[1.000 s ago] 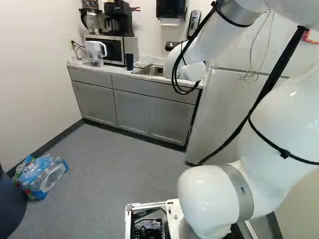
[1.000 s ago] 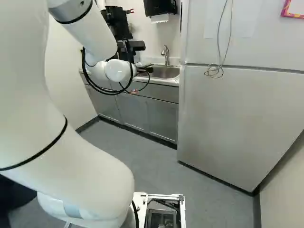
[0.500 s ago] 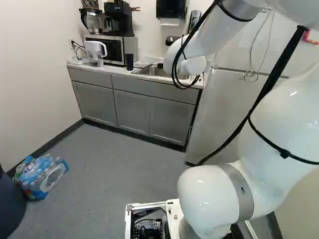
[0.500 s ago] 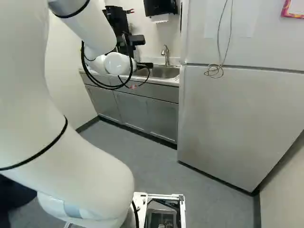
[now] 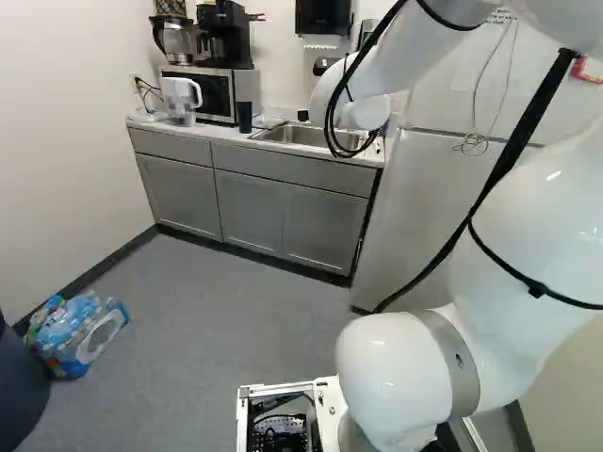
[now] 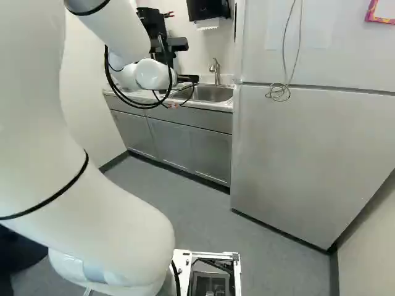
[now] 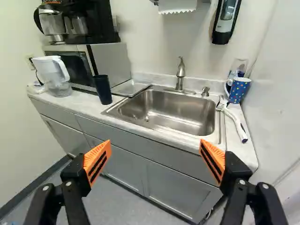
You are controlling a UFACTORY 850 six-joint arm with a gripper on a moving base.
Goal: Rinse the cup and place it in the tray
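My gripper [image 6: 185,79] shows partly in the right base view, beyond the white wrist and near the sink. In the wrist view the gripper [image 7: 156,152] stands open, its orange pads wide apart with nothing between them. A dark cup [image 7: 103,89] stands upright on the counter, between the microwave and the sink; the left base view shows this dark cup [image 5: 245,117] too. A shallow metal tray [image 7: 123,90] lies between it and the sink [image 7: 168,110]. On the sink's other side is a blue dotted mug [image 7: 240,89]. The faucet [image 7: 180,75] rises behind the basin.
A white-handled brush [image 7: 236,123] lies beside the sink, near the mug and a clear glass [image 7: 238,68]. A pitcher [image 7: 55,77] and microwave [image 7: 110,61] stand beyond the dark cup. The refrigerator [image 6: 308,148] flanks the counter. Bottled water [image 5: 80,330] sits on the floor.
The arm's wrist and gripper have risen in both base views, uncovering more of the sink. The base and the counter items have stayed where they were.
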